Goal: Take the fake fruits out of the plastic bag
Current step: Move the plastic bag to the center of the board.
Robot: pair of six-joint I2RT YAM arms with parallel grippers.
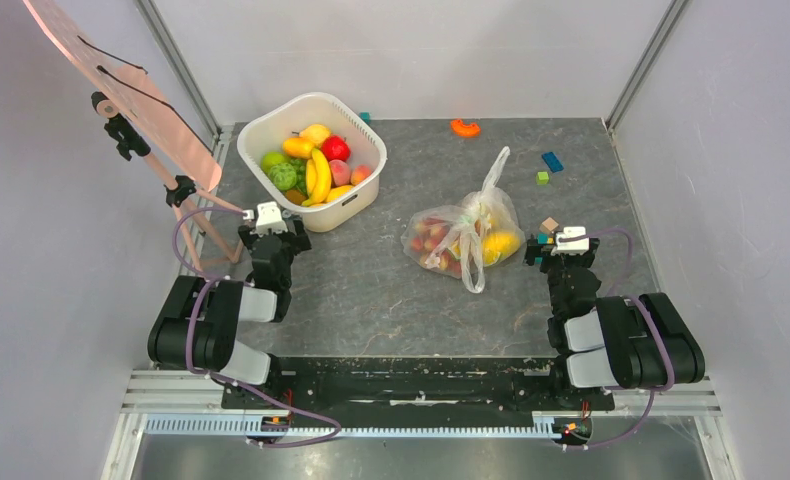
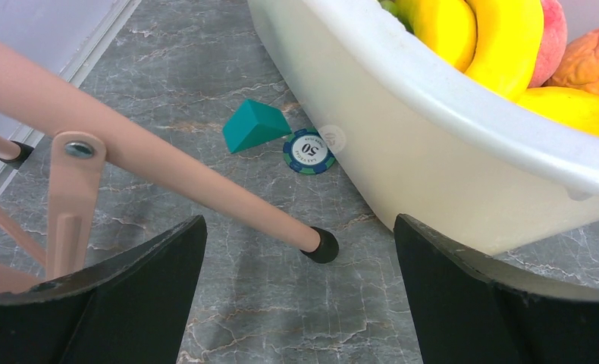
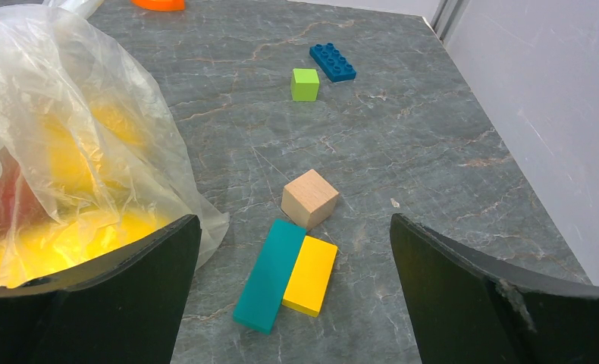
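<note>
Top view: crinkly clear plastic bag lies on the veined grey counter, glossy fake fruits inside, right of a rounded white tub.
Left wrist: left claw spread, beside the tub's smooth wall.
Right wrist: right claw spread, plastic bag just beside its left finger.

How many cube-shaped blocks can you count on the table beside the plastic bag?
2. The plain wooden cube sits near the plastic bag, just behind the teal block and yellow block. The lime-green cube lies farther back, beside the blue studded brick. Others may be hidden.
</note>
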